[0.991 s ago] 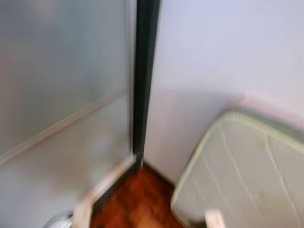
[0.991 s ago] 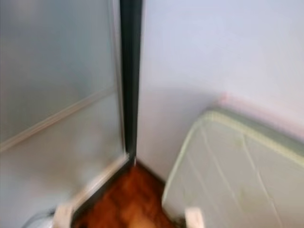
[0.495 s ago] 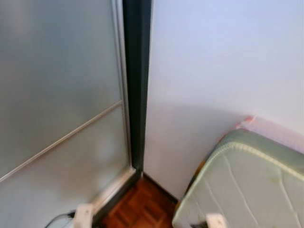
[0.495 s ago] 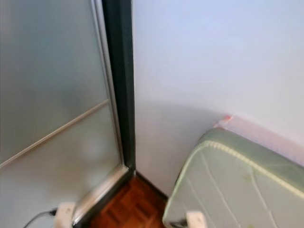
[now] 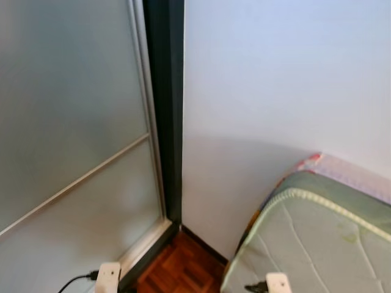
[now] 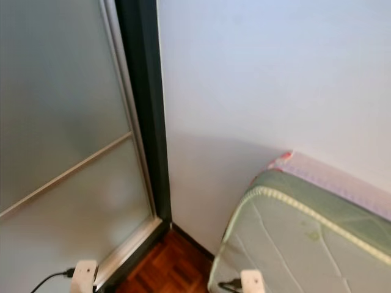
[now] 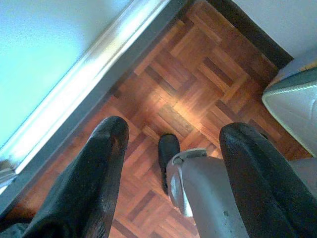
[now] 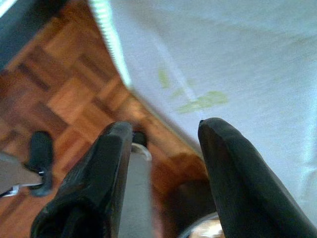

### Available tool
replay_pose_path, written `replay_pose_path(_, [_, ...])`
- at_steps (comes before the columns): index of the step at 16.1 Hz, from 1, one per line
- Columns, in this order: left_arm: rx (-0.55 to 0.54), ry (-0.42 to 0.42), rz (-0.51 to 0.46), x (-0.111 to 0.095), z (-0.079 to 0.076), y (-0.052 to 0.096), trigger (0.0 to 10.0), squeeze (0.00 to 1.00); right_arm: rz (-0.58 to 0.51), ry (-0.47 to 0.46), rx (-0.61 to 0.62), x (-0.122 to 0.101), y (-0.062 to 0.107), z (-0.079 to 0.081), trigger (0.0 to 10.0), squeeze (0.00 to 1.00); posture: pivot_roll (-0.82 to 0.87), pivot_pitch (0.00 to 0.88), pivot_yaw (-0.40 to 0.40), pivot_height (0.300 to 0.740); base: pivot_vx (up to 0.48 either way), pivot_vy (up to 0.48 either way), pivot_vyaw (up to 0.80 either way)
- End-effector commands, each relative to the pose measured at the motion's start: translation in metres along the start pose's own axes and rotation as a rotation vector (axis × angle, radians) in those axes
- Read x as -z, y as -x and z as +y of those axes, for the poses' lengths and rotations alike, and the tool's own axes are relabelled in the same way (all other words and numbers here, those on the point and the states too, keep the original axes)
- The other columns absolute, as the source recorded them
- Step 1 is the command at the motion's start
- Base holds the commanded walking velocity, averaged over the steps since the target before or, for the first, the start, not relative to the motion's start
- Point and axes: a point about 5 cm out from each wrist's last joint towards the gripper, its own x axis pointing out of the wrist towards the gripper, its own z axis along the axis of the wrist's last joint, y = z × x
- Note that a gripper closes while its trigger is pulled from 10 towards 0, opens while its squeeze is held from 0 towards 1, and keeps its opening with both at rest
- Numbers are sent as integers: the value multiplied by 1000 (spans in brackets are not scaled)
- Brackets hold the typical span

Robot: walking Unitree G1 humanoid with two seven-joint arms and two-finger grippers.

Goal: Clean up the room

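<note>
1. Compared with a second ago, the head camera has swung and steadied: the blur is gone, the dark door frame (image 5: 165, 110) sits further toward the left of the frame, and the mattress (image 5: 311, 244) has dropped lower into the bottom right corner.
2. Biggest thing in shot is the pale wall (image 5: 281, 79), plain and bright, taking the whole right half above the mattress.
3. Frosted sliding door (image 5: 67, 122) covers the left half of the frame, a thin silver rail crossing it on a slant.
4. Down in the lower right, the mattress leans against the wall, pale green with stitched piping along its edge, a pink patterned strip (image 5: 348, 172) showing along its top.
5. A wedge of reddish parquet floor (image 5: 183, 271) shows at bottom centre, between the door track and the mattress.
6. On the left wrist view, the left claw (image 7: 173, 183) hangs over that parquet with its two black fingers well apart, nothing between them but floor; the robot's own foot (image 7: 167, 153) and silver leg show below.
7. On the right wrist view, the right claw (image 8: 163, 168) hangs beside the mattress edge, fingers likewise spread and empty.
8. Nothing to tidy is in sight; the mattress is the nearest object, lower right.
</note>
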Motion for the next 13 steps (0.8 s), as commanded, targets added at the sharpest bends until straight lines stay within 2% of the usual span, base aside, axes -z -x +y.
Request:
replay_pose_path(1, [3, -2, 10, 1, -1, 0, 10000, 0, 10, 0, 17, 2, 1, -7, 10000, 0, 1, 43, -30, 740, 0, 0, 0])
replay_pose_path(13, [3, -1, 9, 1, -2, 0, 10000, 0, 15, 4, 21, 3, 1, -7, 10000, 0, 3, 43, -30, 740, 0, 0, 0])
